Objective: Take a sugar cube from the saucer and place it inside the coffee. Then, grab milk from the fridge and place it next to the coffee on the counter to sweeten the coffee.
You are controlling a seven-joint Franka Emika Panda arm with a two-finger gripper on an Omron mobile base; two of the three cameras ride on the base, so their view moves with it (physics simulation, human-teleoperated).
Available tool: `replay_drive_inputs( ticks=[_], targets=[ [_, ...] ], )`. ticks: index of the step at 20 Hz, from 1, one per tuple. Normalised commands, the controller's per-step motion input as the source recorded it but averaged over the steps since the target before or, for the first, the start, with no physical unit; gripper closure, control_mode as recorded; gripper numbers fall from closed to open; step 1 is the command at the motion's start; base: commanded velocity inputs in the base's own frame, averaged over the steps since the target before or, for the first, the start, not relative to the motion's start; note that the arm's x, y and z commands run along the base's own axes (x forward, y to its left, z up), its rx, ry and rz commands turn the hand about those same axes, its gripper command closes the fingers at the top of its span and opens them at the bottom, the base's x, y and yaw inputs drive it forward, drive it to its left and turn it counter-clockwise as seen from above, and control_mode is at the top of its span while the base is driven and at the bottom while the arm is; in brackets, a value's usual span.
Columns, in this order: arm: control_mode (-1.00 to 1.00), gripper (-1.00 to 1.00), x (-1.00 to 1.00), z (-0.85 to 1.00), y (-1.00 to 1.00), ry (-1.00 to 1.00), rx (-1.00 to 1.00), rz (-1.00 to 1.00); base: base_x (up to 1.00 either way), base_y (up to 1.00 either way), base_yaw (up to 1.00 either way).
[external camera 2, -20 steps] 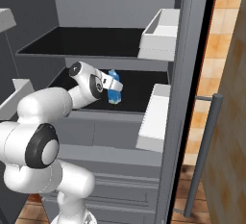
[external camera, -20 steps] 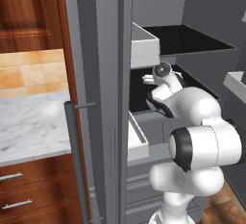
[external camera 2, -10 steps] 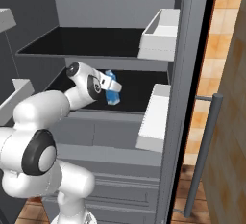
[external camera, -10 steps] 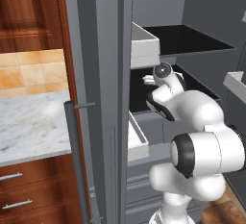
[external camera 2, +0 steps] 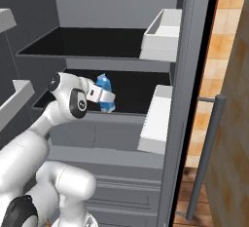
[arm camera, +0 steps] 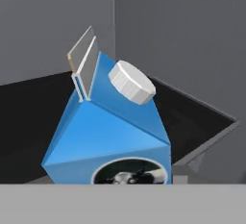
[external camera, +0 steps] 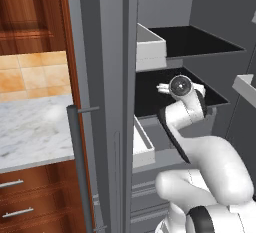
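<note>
one milk [external camera 2: 105,99] carton tilted inside the fridge [external camera 2: 116,7], between jaws.

The black fridge shelf [external camera 2: 131,92] has bare room all around the small blue milk carton [external camera 2: 105,99]. White door bins [external camera 2: 156,123] stand at the right side, and another black shelf [external camera 2: 87,43] hangs above.
</note>
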Motion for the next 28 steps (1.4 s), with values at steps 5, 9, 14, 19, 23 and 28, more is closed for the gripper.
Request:
replay_drive_inputs(
  ticks=[5, 9, 14, 19, 23, 28],
  targets=[
    [-1.00, 1.00, -1.00, 0.79, -0.01, -0.01, 0.08, 0.00, 0.00, 0.00, 0.00],
    [-1.00, 1.00, -1.00, 0.62, -0.01, 0.00, 0.13, 0.13, 0.00, 0.00, 0.00],
    [-1.00, 1.00, -0.91, 0.45, 0.01, -0.03, 0.04, 0.20, 0.00, 0.00, 0.00],
    [-1.00, 1.00, -0.56, 0.10, 0.03, -0.11, 0.00, 0.04, 0.00, 0.00, 0.00],
    [1.00, 1.00, -0.46, 0.00, 0.00, -0.02, 0.02, 0.04, -0.50, 0.00, 0.10],
    [1.00, 1.00, 0.00, 0.00, 0.00, 0.00, 0.00, 0.00, -1.00, 0.00, 0.41]
  ],
)
